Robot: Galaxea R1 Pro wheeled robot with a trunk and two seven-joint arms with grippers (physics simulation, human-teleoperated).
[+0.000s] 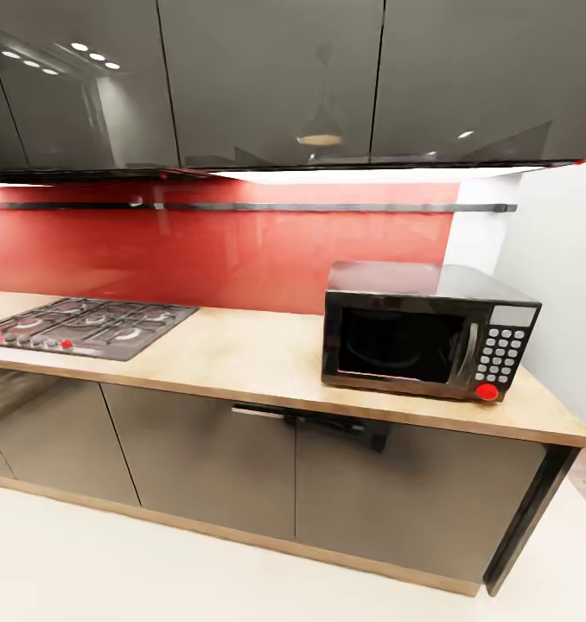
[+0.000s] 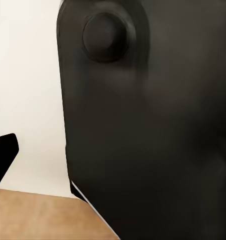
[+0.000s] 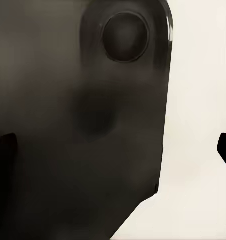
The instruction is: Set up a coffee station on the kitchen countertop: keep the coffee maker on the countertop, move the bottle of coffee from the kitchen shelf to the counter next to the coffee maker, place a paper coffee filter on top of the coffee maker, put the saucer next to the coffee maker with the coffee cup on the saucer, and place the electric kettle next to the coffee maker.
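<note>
Ahead, bare countertop (image 1: 267, 354), microwave (image 1: 427, 330) at right, hob (image 1: 81, 326) at left

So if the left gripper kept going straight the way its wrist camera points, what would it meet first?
Most likely the large dark rounded body right ahead, apparently part of the robot itself; beyond its edge lie pale floor and a strip of wood-tone surface. Depth is unclear, and the jaws' state cannot be told.

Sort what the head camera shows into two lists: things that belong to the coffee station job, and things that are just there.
Part of the job:
countertop
kitchen shelf

Just there:
microwave
gas hob
upper cabinets
lower cabinets
red backsplash
</note>
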